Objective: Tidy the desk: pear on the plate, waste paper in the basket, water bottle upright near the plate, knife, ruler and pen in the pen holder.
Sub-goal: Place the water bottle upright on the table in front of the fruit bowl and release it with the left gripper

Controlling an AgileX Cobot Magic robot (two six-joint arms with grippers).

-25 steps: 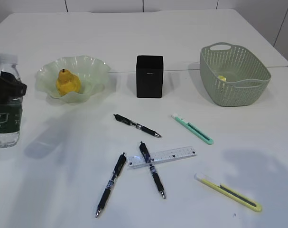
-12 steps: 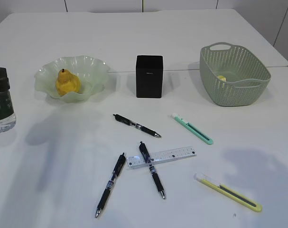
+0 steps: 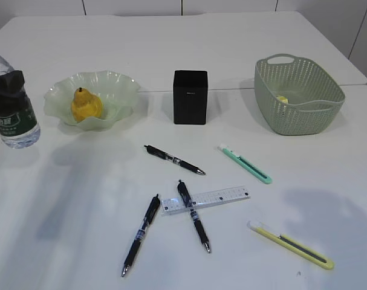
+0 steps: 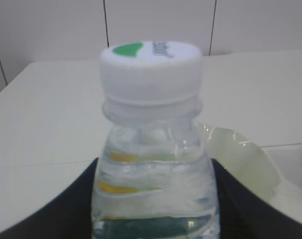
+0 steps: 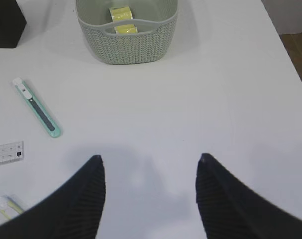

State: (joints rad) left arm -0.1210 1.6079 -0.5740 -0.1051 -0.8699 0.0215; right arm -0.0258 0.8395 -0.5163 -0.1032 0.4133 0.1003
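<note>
The left gripper is clamped round the water bottle, its dark jaws pressing the clear ribbed shoulders on both sides; the left wrist view alone shows the white cap with its green mark close up, while the exterior view alone shows the bottle upright at the desk's left edge. Just to the right of this gripper sits the plate — pale green glass with a ruffled rim — with the yellow pear on it. Further right stands the matte black, square pen holder. The right gripper hangs with its jaws spread and nothing between them, seen only in its own wrist view. Ahead of it the woven-pattern basket holds the waste paper, which the exterior view barely shows. To its left lie a teal knife, the clear ruler and the tip of a yellow knife; three black pens lie beyond — exterior view only.
</note>
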